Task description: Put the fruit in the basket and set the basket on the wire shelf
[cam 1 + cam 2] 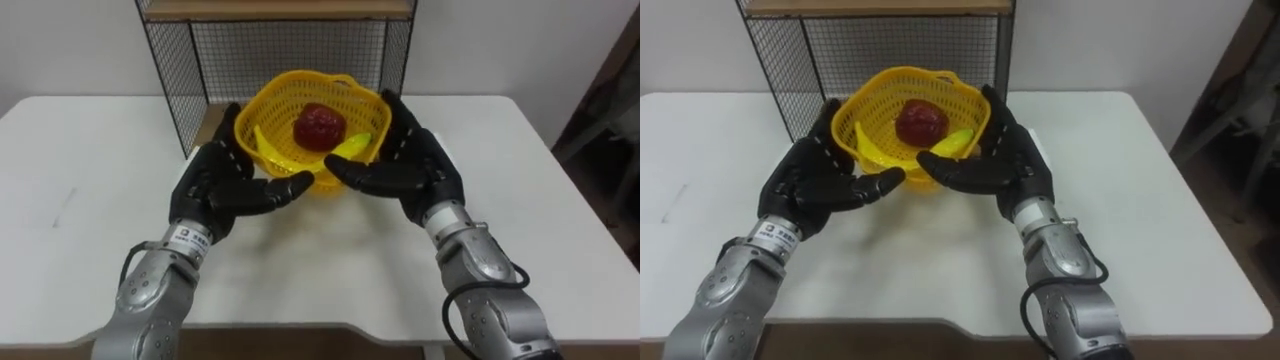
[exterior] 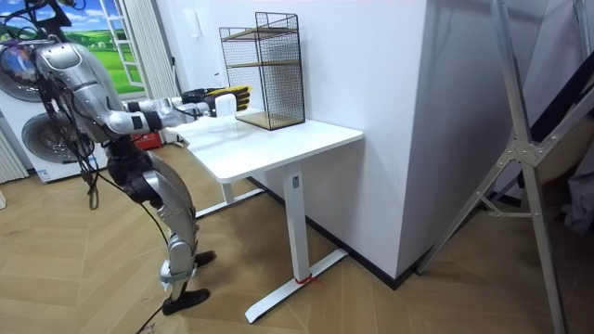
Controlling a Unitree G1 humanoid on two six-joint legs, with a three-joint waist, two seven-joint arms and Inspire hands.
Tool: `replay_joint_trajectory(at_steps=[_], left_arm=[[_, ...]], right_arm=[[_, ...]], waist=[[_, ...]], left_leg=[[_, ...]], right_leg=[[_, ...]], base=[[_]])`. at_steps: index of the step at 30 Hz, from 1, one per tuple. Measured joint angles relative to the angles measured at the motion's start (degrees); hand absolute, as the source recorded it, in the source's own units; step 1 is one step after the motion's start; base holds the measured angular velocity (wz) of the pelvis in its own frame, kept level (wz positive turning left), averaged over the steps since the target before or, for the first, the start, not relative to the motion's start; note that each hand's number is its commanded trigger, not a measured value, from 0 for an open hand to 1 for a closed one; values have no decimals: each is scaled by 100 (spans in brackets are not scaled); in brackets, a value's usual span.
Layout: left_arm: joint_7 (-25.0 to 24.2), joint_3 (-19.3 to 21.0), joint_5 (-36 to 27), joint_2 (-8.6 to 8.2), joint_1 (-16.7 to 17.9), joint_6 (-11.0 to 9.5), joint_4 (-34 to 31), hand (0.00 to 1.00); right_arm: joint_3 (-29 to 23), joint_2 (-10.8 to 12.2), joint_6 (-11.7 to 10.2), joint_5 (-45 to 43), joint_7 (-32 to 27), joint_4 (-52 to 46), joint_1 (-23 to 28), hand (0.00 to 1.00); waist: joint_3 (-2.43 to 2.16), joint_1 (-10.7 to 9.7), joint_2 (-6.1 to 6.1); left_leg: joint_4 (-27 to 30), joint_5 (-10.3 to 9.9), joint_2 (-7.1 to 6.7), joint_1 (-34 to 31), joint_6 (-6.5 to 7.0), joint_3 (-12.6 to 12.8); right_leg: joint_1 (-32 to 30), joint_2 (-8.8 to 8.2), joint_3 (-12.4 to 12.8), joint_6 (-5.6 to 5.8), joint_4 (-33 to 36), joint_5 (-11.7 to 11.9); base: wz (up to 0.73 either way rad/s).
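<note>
Beside the basket [image 1: 275, 105], left robot hand [image 1: 215, 190], right robot hand [image 1: 415, 165], palms inward, fingers [image 1: 405, 130] straight.

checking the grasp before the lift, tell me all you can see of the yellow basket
The yellow basket is round, of open plastic-looking mesh with a wavy rim, upright in front of the wire shelf. It holds a red fruit and a banana. The left hand and right hand cup its sides with straight fingers.

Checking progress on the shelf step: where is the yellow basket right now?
The yellow basket is centred in the left eye view, between the left hand and right hand, just before the wire shelf.
</note>
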Motion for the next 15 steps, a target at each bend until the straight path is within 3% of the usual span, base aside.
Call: replay_joint_trajectory(at_steps=[1,4,6,10,14,15], left_arm=[[1,12,55,-6,-3,4,-2,0],[1,-1,-2,77,-57,3,-24,0],[1,4,-14,83,-57,3,-20,0],[0,-6,-15,107,-59,-21,-20,0],[2,-10,-14,78,-57,-31,-62,0],[6,-5,-9,71,-56,-34,-62,0]], right_arm=[[58,1,4,-8,2,13,4,0],[76,-34,-7,1,44,13,3,0],[70,-46,-7,30,67,15,4,0],[72,-68,-7,53,69,12,5,0],[55,-57,-7,-16,65,4,4,0],[56,-52,-7,-35,64,4,5,0]], waist=[[-66,68,55],[-151,10,-149],[-145,-18,-183],[-108,-87,-213],[-83,-176,-261],[-79,-194,-270]], left_leg=[[-197,347,-1,51,74,10],[-341,458,-60,172,135,11],[-285,355,-86,247,153,6],[-90,99,-209,304,205,41],[6,-134,-480,278,359,112],[92,-251,-530,294,424,140]], right_leg=[[8,25,32,10,-56,13],[91,5,-17,36,-317,72],[224,-29,-44,63,-381,62],[345,-169,-63,146,-257,-174],[328,-447,-98,318,39,-439],[296,-572,-104,418,260,-541]], base=[[-46],[-3],[0],[5],[10],[-4]])
